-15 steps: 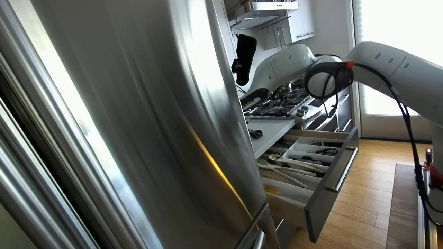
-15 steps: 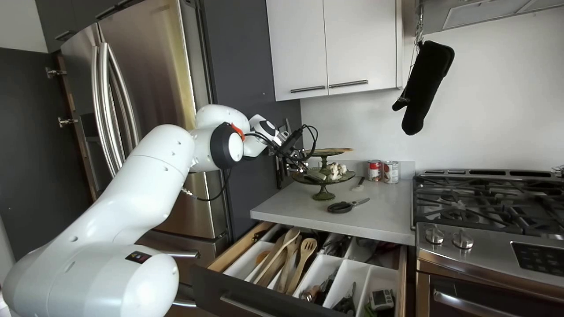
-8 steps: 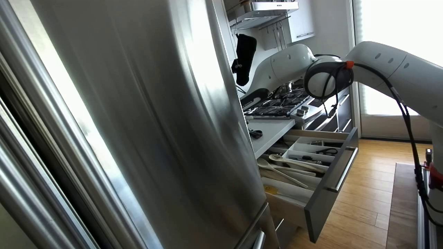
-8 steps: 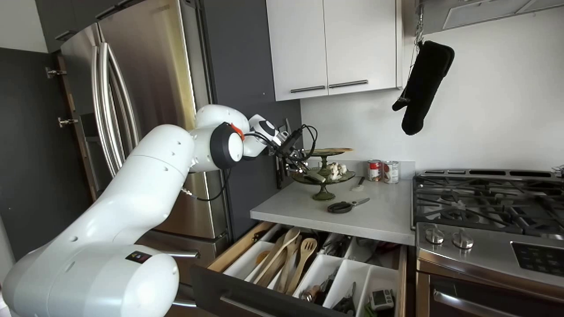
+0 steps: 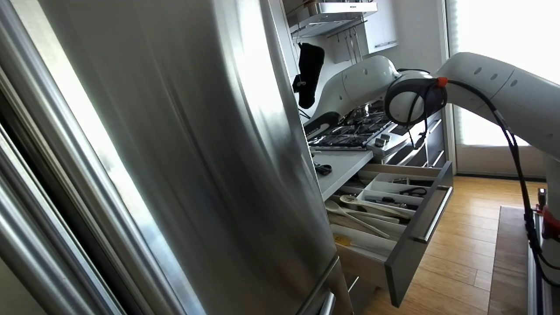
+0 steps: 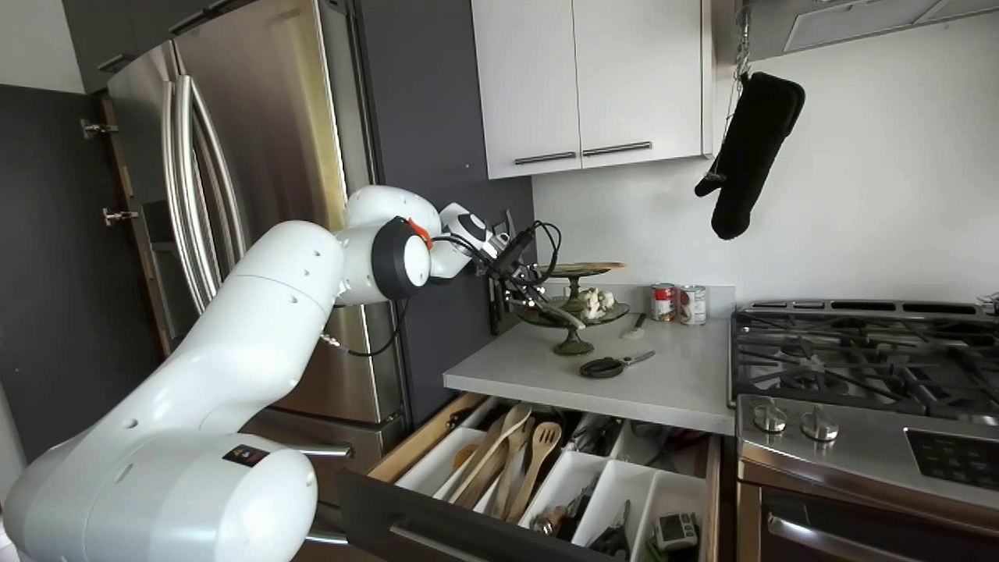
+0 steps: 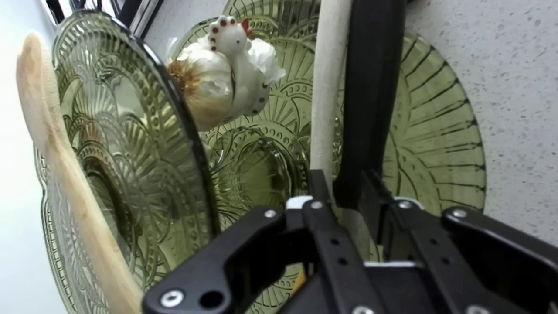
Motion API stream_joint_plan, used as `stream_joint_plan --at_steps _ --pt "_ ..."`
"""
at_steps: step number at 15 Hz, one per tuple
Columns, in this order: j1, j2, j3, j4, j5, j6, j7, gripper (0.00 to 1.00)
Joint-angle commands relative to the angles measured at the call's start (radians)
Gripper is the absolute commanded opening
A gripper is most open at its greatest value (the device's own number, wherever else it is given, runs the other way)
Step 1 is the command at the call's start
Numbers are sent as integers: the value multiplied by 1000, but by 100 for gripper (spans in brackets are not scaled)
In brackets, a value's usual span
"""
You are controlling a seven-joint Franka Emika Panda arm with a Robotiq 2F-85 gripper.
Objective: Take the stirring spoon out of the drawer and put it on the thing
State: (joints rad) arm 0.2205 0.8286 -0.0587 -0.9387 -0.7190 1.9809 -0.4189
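Wrist view: likely the spoon (image 7: 327, 87), pale-handled, on or just over the cake stand (image 7: 444, 126); whether the gripper (image 7: 346, 187) holds it, I cannot tell; out of the drawer (image 5: 414, 227), release perhaps left

White window (image 5: 507, 26) glare, bright-streaked fridge (image 5: 197, 153) steel

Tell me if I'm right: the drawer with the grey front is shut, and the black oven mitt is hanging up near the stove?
Not quite: the drawer is open, as both exterior views show. The black oven mitt is hanging up near the stove, just as you said.
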Motion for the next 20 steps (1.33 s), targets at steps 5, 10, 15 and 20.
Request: stream_joint_plan --at_steps 5,10,15,20 --pt "11 -18 20 3 22 -35 -21 14" --pt "13 -53 39 -22 43 -50 -26 2" --pt "-1 -91 80 -57 76 -38 -58 0" --pt "-23 -142 122 -111 100 -32 -75 0"
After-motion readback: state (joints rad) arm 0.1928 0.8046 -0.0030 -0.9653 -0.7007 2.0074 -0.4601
